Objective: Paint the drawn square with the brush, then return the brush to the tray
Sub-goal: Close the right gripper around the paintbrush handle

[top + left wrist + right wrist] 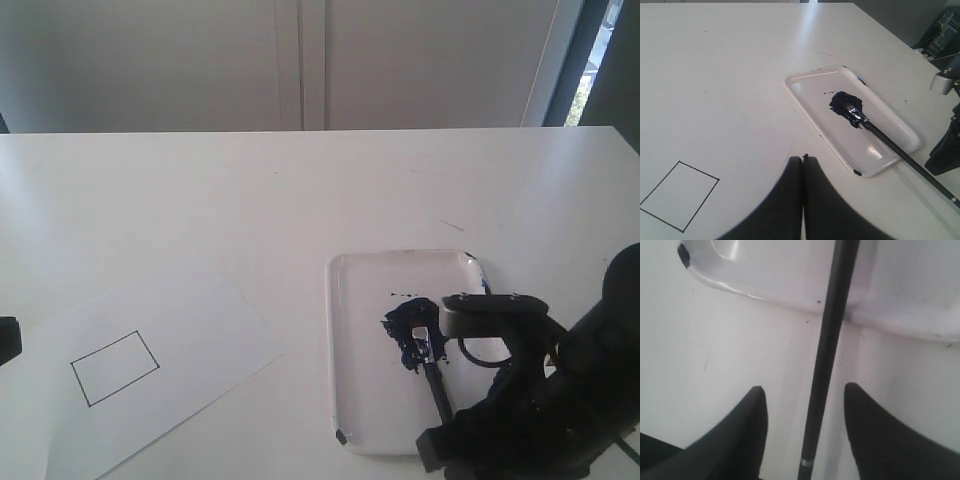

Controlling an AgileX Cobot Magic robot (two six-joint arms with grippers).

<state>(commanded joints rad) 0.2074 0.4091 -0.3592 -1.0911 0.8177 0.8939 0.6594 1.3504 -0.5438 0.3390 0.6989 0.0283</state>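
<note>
**Entry: brush lying in tray, right tool spread around its handle**

Count: one brush, one tray, one drawn square, one paper sheet, two tools.

- Right tool (804, 386): two dark tapered fingers spread wide. The thin black stick handle of the brush (827, 355) runs between them with a gap on each side, so nothing is grasped.
- Brush: silver ferrule and navy-stained bristles rest in the dark navy paint blotch (840, 100). That is ahead of the right tool, at the middle of the glossy white rounded-rectangle tray (815, 90). The handle crosses the raised rim toward the tool.
- Left tool (802, 159): fingers pressed together, clenched on nothing.
- Drawn square (680, 196): thin black outline, white inside, just beside the left tool on the flat white paper sheet (200, 320).
- Worktop (250, 200): smooth, white.
</note>
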